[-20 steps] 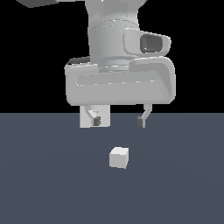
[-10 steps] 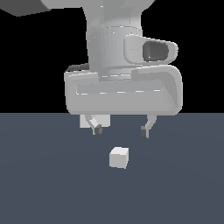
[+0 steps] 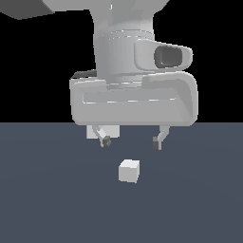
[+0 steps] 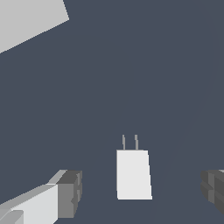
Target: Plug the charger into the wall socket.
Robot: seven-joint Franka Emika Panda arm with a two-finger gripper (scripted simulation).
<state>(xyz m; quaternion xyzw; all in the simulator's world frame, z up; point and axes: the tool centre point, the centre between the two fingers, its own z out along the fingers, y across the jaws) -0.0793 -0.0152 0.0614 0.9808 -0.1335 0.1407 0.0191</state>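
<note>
Gripper (image 3: 131, 141) wide open, holding nothing.
I see it hanging above the charger (image 3: 128, 171); socket (image 3: 97, 132) sits partly hidden behind one finger.

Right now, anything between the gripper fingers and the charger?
No. The gripper hangs open above the charger; only bare floor between in both views.

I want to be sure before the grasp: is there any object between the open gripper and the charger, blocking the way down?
Nothing visible does. The gripper is open above the charger, and in the wrist view only bare floor lies between the fingertips and the charger. The wall socket stands behind, partly hidden by the gripper.
</note>
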